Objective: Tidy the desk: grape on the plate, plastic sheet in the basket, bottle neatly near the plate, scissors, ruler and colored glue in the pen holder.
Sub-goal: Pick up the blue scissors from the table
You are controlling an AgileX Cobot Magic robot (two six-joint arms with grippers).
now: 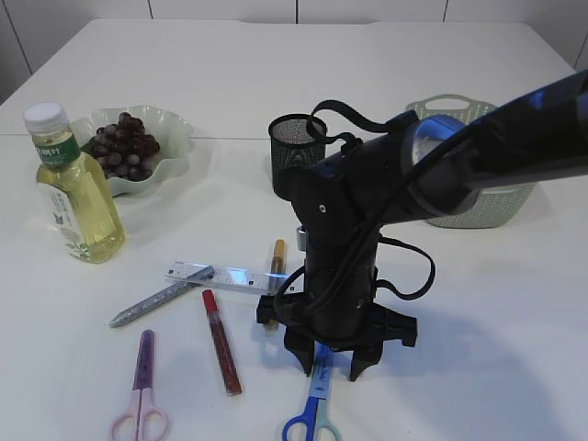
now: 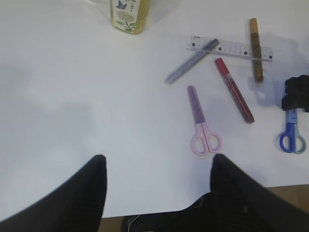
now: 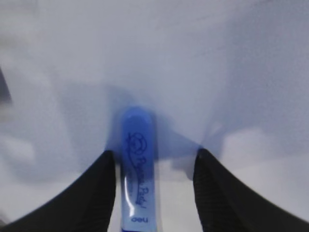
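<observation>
The right gripper [image 1: 336, 367] was seen low over the blue-handled scissors in a blue sheath [image 1: 315, 403], jaws apart and straddling the sheathed blade, nothing clamped yet; in the blurred right wrist view contact with the left finger could not be ruled out. The sheath sat off-centre, closer to the left finger [image 3: 99, 193] than the right, so an uneven close was judged likely to nudge or spin the scissors on the smooth white table [image 1: 496, 312] instead of seating them. The sheath looked slick and rounded, so a slip on lifting was also considered possible. The left gripper [image 2: 157, 186] was held open over bare table, holding nothing. The black mesh pen holder [image 1: 296, 147] stood behind the right arm, partly hidden, so a knock during the carry was flagged. The pink-handled scissors [image 1: 141, 400], clear plastic ruler [image 1: 220, 276], red glitter glue tube [image 1: 221, 342], silver glue tube [image 1: 161, 296] and gold glue tube [image 1: 276, 262] lay loose nearby, and the ruler was overlapped by tubes.
</observation>
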